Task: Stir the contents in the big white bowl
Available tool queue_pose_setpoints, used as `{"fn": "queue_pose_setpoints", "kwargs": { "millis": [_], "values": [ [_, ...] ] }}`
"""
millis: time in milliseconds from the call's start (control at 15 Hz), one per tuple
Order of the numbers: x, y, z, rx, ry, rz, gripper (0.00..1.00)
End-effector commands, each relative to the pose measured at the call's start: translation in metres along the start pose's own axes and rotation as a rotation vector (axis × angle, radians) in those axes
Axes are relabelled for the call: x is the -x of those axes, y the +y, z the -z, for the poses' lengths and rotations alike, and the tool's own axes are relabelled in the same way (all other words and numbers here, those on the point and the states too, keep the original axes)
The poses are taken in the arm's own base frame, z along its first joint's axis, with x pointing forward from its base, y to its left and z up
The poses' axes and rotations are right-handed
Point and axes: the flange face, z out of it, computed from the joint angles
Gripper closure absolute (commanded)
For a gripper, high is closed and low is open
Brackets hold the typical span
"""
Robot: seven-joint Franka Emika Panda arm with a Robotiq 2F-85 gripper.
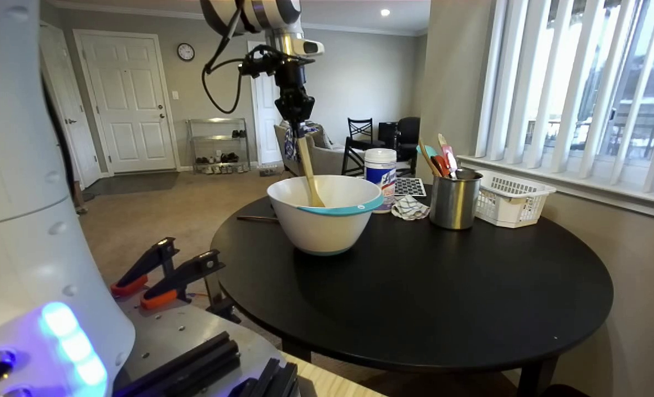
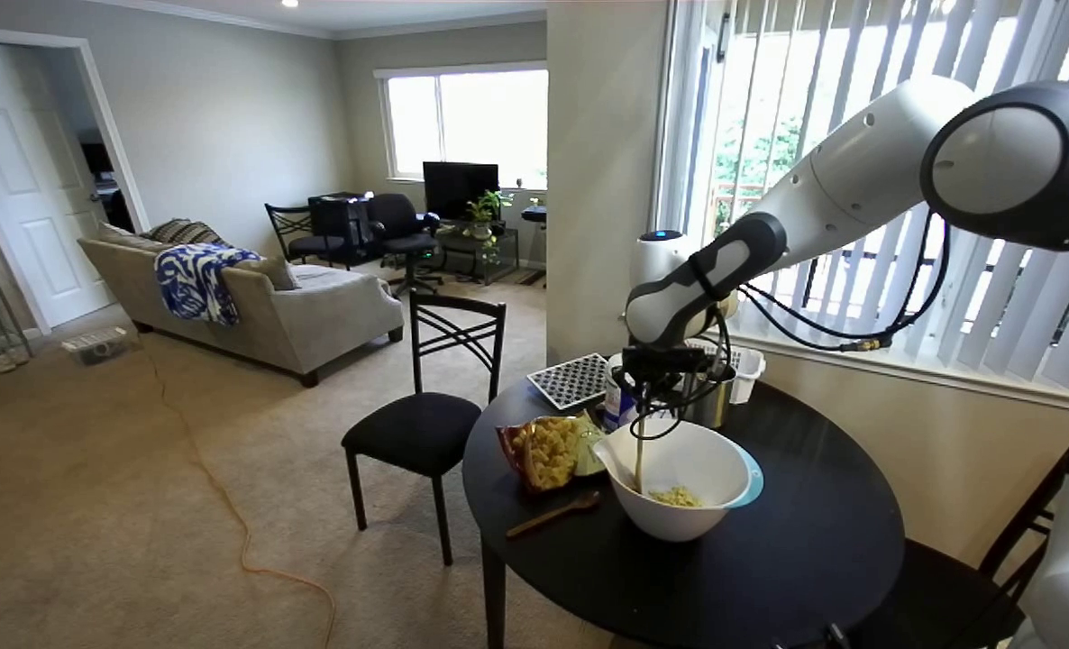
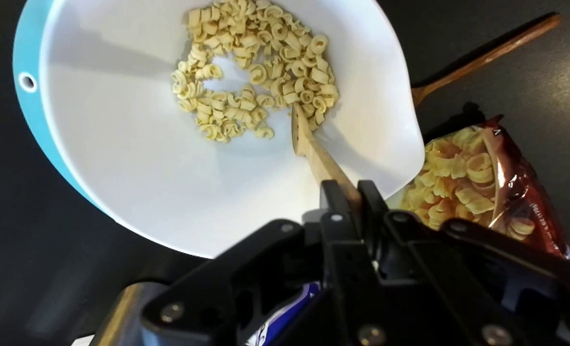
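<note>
Gripper (image 3: 351, 194): you are pinching the pale wooden spoon (image 3: 327, 166) by its handle, both fingers standing close together with only the wood between them; the gripper is hovering above the big white bowl (image 1: 327, 234).
Big white bowl: it is standing upright on the black round table (image 1: 443, 298), its teal edge facing away from the pasta bag (image 3: 487, 187).
Pale wooden spoon: it is slanting down into the bowl, its lower end touching the pasta (image 3: 275, 72) in your wrist view.
Pasta: the curls are lying on the bottom in a loose ring around a bare patch.
Dark wooden spoon (image 2: 548, 517): it is lying on the table just beside the bowl, near the pasta bag.
Metal cup (image 1: 454, 201): it is holding utensils (image 1: 448, 155) and standing just beside the white basket (image 1: 517, 204).
Canister (image 1: 380, 171): it is standing near the bowl, a checked cloth (image 1: 409, 208) lying between it and the cup in an exterior view.
</note>
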Motion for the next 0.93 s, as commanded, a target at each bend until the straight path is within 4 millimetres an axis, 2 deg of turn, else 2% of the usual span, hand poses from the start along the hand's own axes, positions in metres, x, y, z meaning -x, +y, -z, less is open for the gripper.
{"fn": "queue_pose_setpoints", "kwargs": {
  "millis": [0,400,867],
  "values": [
    [0.010,-0.003,-0.003,-0.021,-0.091,0.063,0.95],
    [0.022,0.003,-0.005,0.043,-0.302,0.165,0.95],
    [0.029,0.016,-0.001,0.169,-0.435,0.196,0.95]
  ]
}}
